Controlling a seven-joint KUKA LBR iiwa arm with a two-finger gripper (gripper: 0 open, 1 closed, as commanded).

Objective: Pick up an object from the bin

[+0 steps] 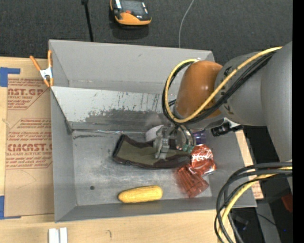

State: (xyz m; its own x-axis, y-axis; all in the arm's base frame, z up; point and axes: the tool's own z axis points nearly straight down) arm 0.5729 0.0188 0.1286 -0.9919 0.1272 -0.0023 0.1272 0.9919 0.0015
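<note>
Dark grey, carpet-like floor spans the top of the view, with an orange-and-black device lying on it near a thin black cable. A pale wooden worktop runs along the bottom edge.

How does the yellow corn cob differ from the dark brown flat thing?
The corn cob is bright yellow and rounded; the dark brown thing is flat and larger. The corn cob lies alone by the lower wall; the dark brown thing lies mid-bin under the gripper. Both rest on the bin floor.

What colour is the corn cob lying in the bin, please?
The corn cob is yellow, camera view.
</note>
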